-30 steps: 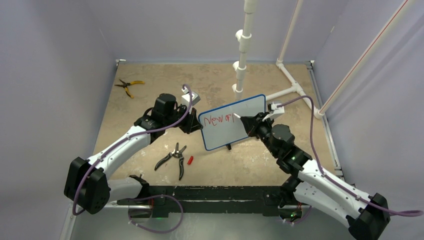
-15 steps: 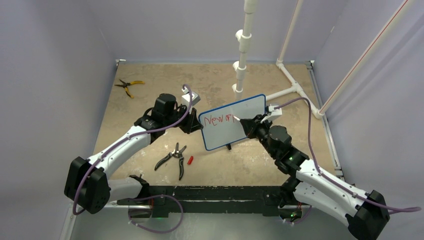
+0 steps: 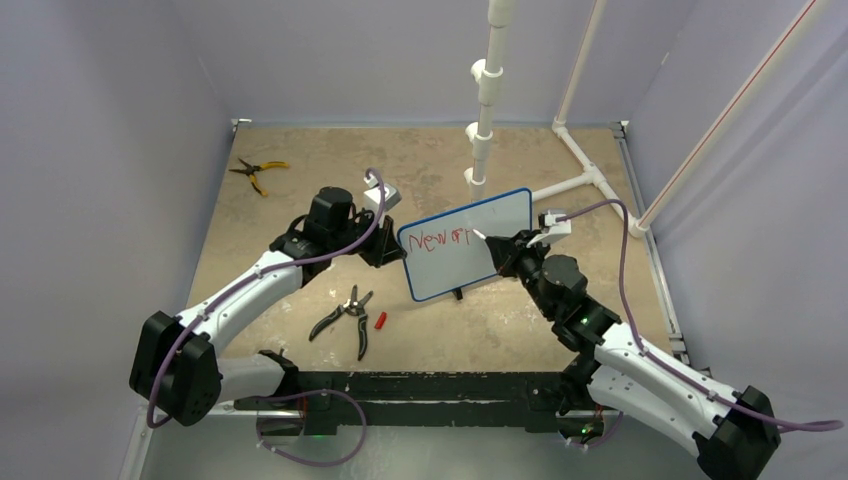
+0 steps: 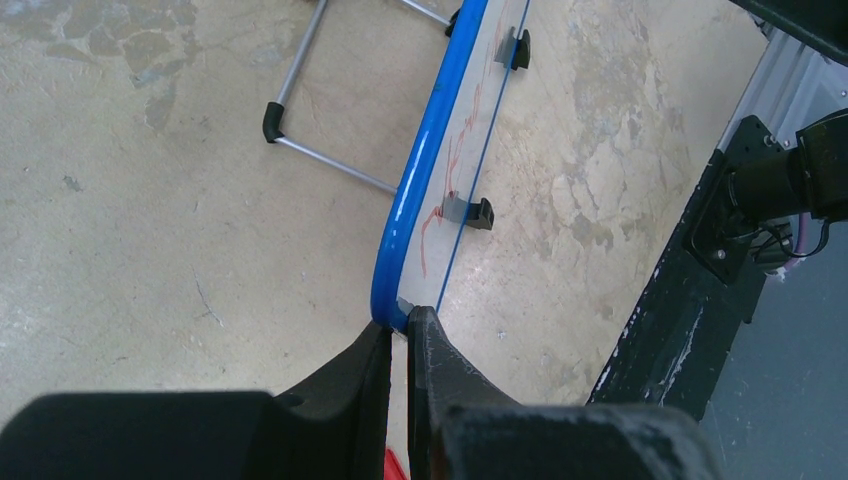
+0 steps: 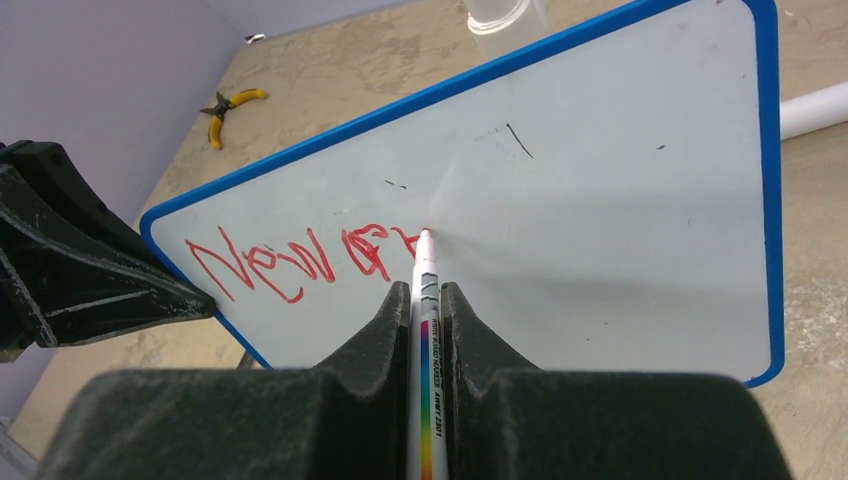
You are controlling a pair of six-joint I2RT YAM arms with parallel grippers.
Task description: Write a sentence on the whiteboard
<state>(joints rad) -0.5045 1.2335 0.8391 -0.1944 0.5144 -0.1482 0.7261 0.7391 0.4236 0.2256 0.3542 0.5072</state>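
The whiteboard (image 3: 468,266) stands tilted on the table, white with a blue frame (image 4: 418,180). My left gripper (image 3: 392,250) is shut on its left edge; in the left wrist view its fingertips (image 4: 400,325) pinch the blue corner. The sentence (image 5: 300,262) is red lettering in one row at the board's upper left (image 3: 438,239), starting "New". My right gripper (image 5: 427,290) is shut on a white marker (image 5: 428,340) with a rainbow stripe. The marker's red tip (image 5: 426,236) touches the board just right of the last letter. From above, the right gripper (image 3: 497,247) sits in front of the board's middle.
Black-handled snips (image 3: 345,315) and a small red cap (image 3: 380,320) lie on the table near the left arm. Yellow-handled pliers (image 3: 255,172) lie far left. A white pipe post (image 3: 483,110) and pipe frame (image 3: 590,180) stand behind the board. The board's wire stand (image 4: 320,150) rests behind it.
The right gripper has carried the marker tip slightly rightward along the board, and another red stroke has appeared after "New". The left arm and board have not moved.
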